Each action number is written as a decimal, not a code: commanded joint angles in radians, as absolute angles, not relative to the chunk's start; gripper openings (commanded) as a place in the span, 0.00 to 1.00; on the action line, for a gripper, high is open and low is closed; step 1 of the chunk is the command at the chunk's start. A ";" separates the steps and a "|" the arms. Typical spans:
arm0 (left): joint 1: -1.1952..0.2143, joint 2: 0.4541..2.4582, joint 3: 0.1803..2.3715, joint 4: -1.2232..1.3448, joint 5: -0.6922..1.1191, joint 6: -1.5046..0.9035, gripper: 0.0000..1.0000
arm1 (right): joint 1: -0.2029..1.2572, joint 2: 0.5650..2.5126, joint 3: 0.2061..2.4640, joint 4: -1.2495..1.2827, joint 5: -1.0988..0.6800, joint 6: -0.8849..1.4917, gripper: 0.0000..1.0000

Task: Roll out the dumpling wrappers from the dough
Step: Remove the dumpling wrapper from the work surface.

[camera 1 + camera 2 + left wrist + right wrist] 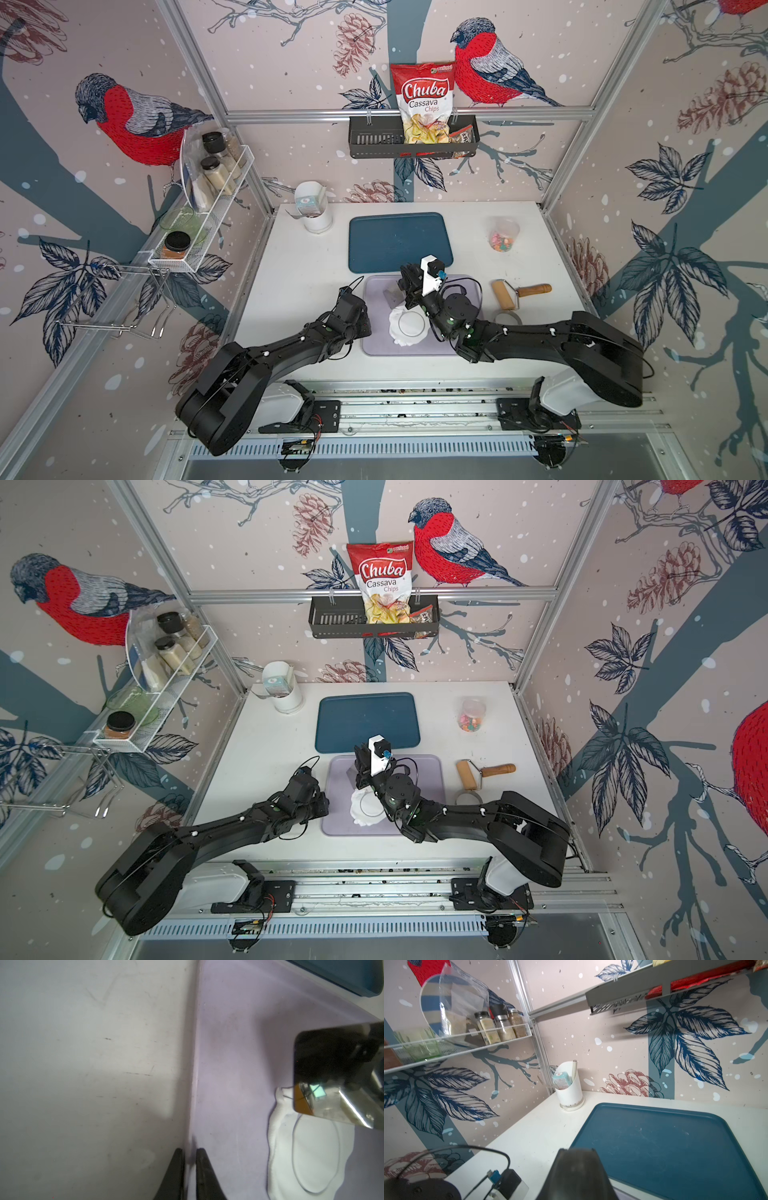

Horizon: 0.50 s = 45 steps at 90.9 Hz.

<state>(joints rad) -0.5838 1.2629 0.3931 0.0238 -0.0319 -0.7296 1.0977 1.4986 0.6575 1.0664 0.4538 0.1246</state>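
Now: counter (299, 291) carrying lilac tray (374, 345), left gripper (190, 1151) pinching tray rim. Dough (399, 338) lying flattened on tray, round dumpling wrapper (411, 324) scored inside. Right gripper (407, 297) clamping metal scraper (332, 1076) at dough edge. Risk: steep blade digging in, tearing wrapper.

The left arm (270, 357) and right arm (540, 345) are matte-black shells on white base housings (565, 390), strung with thin black cables (506, 1156) and white clips (505, 331), seemingly green-dotted at the joints (450, 321), the left gripper (189, 1150) ending in tapered black fingers (176, 1178).
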 commanded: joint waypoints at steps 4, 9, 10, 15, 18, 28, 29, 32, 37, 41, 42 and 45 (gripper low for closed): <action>-0.581 1.258 0.387 0.001 -0.032 -0.726 0.16 | 1.090 1.439 0.659 1.074 0.476 0.060 0.00; -0.581 1.258 0.384 0.006 -0.031 -0.728 0.16 | 1.084 1.426 0.648 1.069 0.483 0.053 0.00; -0.581 1.258 0.384 0.007 -0.032 -0.727 0.16 | 1.083 1.424 0.646 1.068 0.485 0.053 0.00; -0.582 1.258 0.383 0.008 -0.032 -0.729 0.16 | 1.079 1.421 0.631 1.058 0.492 0.054 0.00; -0.581 1.258 0.383 0.006 -0.030 -0.729 0.16 | 1.078 1.420 0.619 1.055 0.490 0.056 0.00; -0.581 1.260 0.383 0.013 -0.023 -0.726 0.16 | 1.080 1.427 0.586 1.053 0.466 0.071 0.00; -0.581 1.261 0.383 0.014 -0.021 -0.726 0.16 | 1.079 1.427 0.585 1.053 0.466 0.072 0.00; -0.581 1.264 0.383 0.018 -0.017 -0.727 0.16 | 1.079 1.429 0.582 1.057 0.464 0.074 0.00; -0.581 1.270 0.383 0.022 -0.010 -0.725 0.16 | 1.080 1.434 0.576 1.067 0.464 0.078 0.00; -0.582 1.273 0.386 0.022 -0.007 -0.723 0.16 | 1.080 1.439 0.573 1.067 0.465 0.078 0.00; -0.582 1.273 0.388 0.022 -0.007 -0.723 0.16 | 1.080 1.440 0.572 1.069 0.467 0.078 0.00; -0.582 1.273 0.388 0.020 -0.006 -0.724 0.16 | 1.080 1.443 0.567 1.076 0.473 0.078 0.00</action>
<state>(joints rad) -0.5838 1.2663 0.3870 0.0418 -0.0257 -0.7288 1.0786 1.4372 0.5739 1.0203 0.4702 0.0772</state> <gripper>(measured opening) 0.164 0.198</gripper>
